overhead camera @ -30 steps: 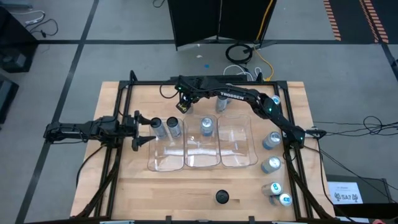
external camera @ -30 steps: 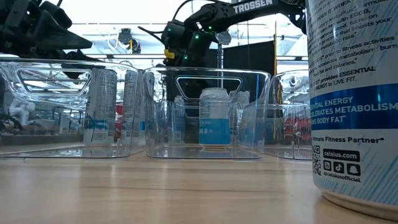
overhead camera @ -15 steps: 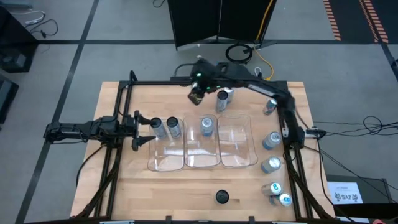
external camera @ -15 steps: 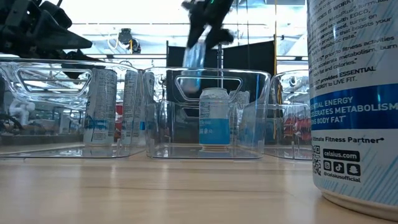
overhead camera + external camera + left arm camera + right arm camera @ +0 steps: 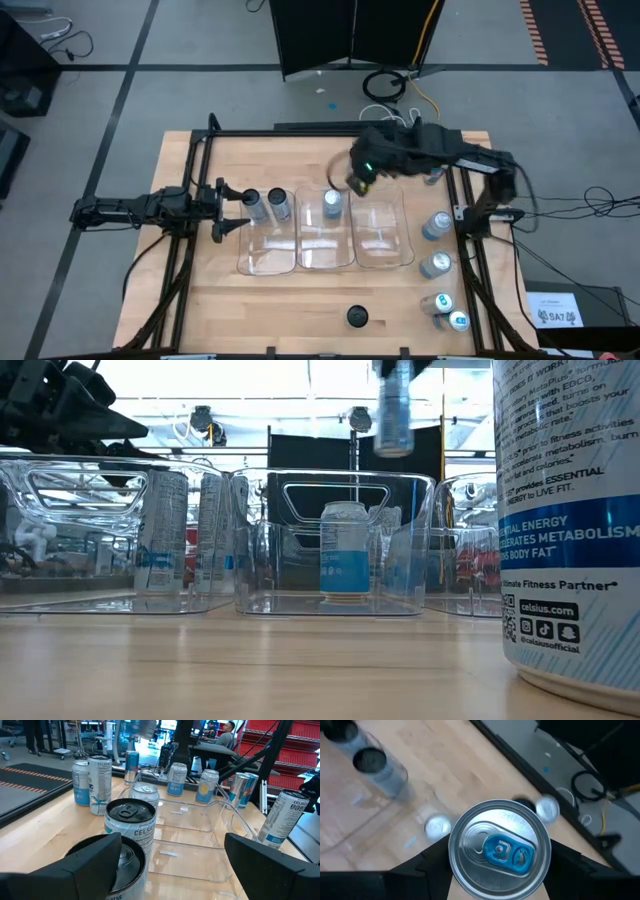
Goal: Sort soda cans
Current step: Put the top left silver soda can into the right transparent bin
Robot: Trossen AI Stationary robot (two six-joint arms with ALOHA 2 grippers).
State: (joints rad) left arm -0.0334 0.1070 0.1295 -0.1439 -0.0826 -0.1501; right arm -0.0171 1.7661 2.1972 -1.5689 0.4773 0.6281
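The right gripper (image 5: pixel 358 181) is clamped on a soda can (image 5: pixel 500 845) with a silver lid and a bright blue tab. It holds the can upright in the air, above the rims at the far end of the trays, roughly over the wall between the middle tray (image 5: pixel 325 262) and the right tray (image 5: pixel 385 262).

To set it down well, first settle on the compartment. The can (image 5: pixel 332 203) already standing in the middle tray looks light-topped, but the held can is slimmer and probably belongs in the empty right tray, though the lids are too small to compare with certainty. Keep the can vertical and shift it fully inside one tray's outline before lowering. Come down clear of the wall and of the standing can, and let go only once the base sits on the tray floor. A slim can dropped early would likely tip.

The left gripper (image 5: pixel 226 207) waits with its fingers spread, just beside the left tray (image 5: pixel 262 262).

Counted in the high view:
- Three clear trays.
- Two dark-topped cans (image 5: pixel 266 204) in the left tray.
- One can in the middle tray and none in the right.
- One can held.
- Four loose cans (image 5: pixel 437 226) along the right edge of the worktop (image 5: pixel 200 310), with perhaps another hidden under the arm.
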